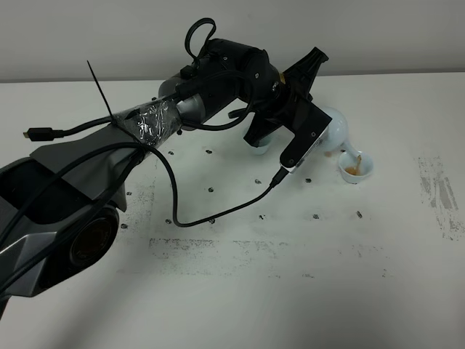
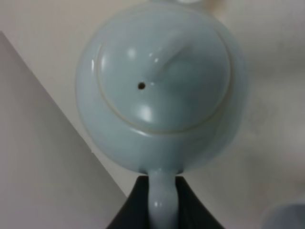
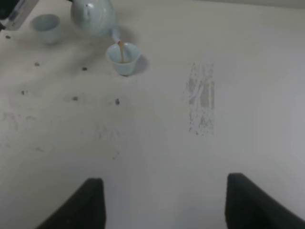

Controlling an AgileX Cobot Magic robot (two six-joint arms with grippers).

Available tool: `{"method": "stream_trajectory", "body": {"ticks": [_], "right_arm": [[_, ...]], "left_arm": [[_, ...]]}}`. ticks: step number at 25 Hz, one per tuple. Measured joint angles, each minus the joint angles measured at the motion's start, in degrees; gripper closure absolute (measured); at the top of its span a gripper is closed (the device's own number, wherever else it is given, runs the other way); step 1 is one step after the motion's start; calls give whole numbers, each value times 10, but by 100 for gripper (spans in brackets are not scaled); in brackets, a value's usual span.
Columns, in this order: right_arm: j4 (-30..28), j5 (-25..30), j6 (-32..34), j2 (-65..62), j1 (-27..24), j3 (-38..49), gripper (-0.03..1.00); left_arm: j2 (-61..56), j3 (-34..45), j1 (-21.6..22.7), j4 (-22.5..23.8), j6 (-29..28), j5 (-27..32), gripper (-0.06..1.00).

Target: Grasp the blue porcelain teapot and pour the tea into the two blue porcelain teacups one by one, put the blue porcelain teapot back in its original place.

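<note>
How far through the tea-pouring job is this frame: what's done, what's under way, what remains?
Done: the left gripper is clamped on the blue porcelain teapot and has it lifted. In hand: the pot is tipped, with tea streaming into one teacup. Left: the other teacup shows no tea that I can make out, so it probably needs filling, and then the teapot goes back. The right gripper hangs open, idle.
</note>
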Motion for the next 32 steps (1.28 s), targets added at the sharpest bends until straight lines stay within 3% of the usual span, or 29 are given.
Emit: {"method": "stream_trajectory", "body": {"ticks": [32], "right_arm": [[-2,0,6,0,0,0,45]], "left_arm": [[-8,0,-1,23,2,-18,94]]}}
